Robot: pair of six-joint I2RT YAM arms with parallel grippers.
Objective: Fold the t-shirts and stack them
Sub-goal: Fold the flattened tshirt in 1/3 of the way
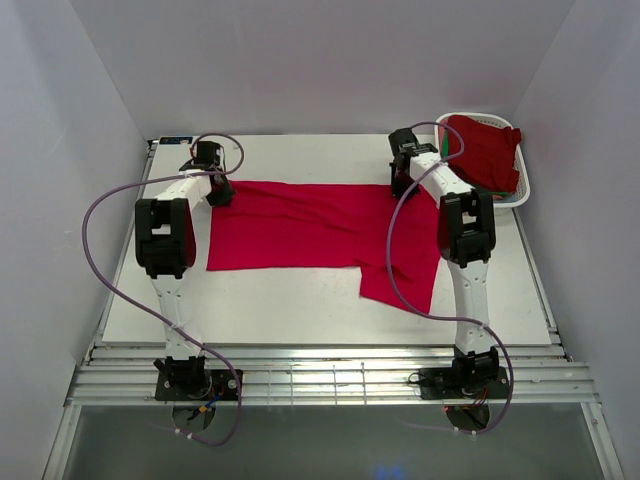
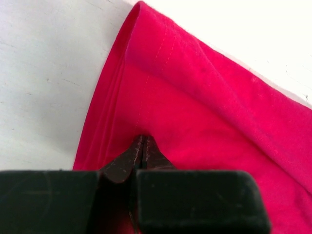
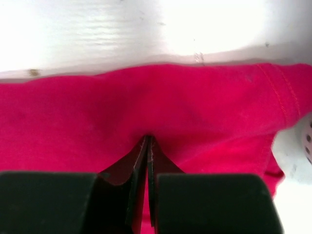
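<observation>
while the left claw (image 2: 143, 146) and right claw (image 3: 148, 146) each pinch the red t-shirt (image 1: 300, 235) along its top edge, this looks like the first fold; next, both should lift together.

Top view high, looking down; wrist views close, same t-shirt (image 1: 300, 225)

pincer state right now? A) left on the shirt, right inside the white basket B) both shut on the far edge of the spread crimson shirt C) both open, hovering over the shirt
B: the wrist views show the left pincer and the right pincer each closed with cloth of the t-shirt bunched at the tips; the top view puts both at its far edge.
</observation>
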